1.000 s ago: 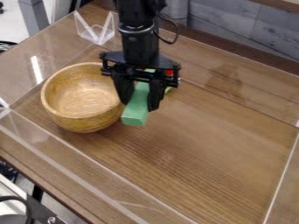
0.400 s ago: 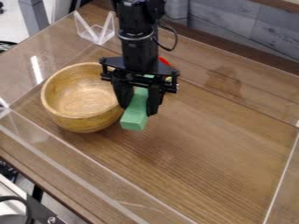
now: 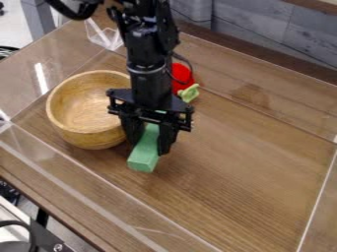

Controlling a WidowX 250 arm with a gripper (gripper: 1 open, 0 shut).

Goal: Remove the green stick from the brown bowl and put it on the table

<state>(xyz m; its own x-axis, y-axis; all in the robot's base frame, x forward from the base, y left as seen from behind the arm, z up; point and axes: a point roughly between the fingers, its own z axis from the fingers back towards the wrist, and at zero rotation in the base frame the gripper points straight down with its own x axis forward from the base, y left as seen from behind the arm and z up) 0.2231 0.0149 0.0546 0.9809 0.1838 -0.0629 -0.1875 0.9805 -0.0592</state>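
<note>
The green stick (image 3: 146, 151) hangs tilted between the fingers of my gripper (image 3: 152, 130), which is shut on its upper end. Its lower end is at or just above the table (image 3: 250, 187), just right of the brown bowl (image 3: 82, 108). The bowl is a round, light wooden one at the left and nothing shows inside it. My gripper points straight down, in front of the bowl's right rim.
A red strawberry toy (image 3: 182, 76) with a small green leaf lies behind the arm. Low clear acrylic walls (image 3: 53, 182) edge the tabletop at the front and left. A clear folded piece (image 3: 101, 35) stands at the back left.
My gripper has sunk toward the table and come a little nearer the camera, carrying the green stick with it. The strawberry toy behind the arm now shows.
</note>
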